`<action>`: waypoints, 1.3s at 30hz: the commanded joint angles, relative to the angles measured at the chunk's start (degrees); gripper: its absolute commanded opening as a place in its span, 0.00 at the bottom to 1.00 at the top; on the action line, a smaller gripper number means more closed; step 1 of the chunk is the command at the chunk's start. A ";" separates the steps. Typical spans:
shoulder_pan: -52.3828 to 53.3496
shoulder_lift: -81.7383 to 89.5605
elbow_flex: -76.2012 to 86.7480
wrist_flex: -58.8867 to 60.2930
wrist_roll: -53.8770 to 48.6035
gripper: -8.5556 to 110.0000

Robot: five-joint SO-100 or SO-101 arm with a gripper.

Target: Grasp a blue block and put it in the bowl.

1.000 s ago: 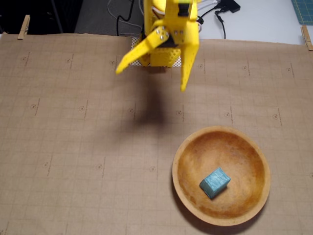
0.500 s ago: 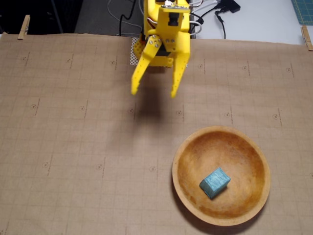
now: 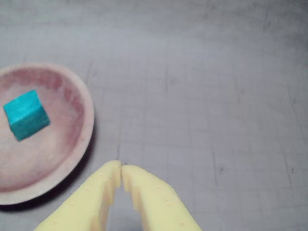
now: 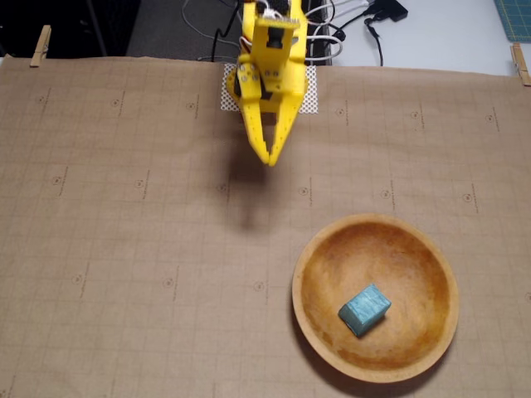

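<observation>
The blue block [image 4: 364,309] lies inside the wooden bowl [image 4: 319,249] at the lower right of the fixed view. The wrist view shows the blue block [image 3: 26,114] in the bowl [image 3: 86,113] at its left edge. My yellow gripper [image 4: 267,156] hangs above the paper near the top centre, well away from the bowl, shut with nothing in it. In the wrist view the gripper [image 3: 121,169] has its fingertips touching over bare paper just right of the bowl's rim.
Brown gridded paper [image 4: 124,249] covers the table, held by wooden clothespins [image 4: 40,46] at the far corners. Black cables [image 4: 373,25] lie behind the arm's base at the top. A green cutting mat corner [image 4: 514,18] shows at the top right.
The gripper's fingers have gone from wide open to shut, and the gripper has come down a little. The block has stayed in the bowl.
</observation>
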 commanded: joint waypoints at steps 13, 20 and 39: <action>0.00 15.03 13.89 -0.62 0.09 0.04; 0.00 15.38 15.91 3.52 0.26 0.04; -0.62 15.47 15.91 29.88 4.66 0.05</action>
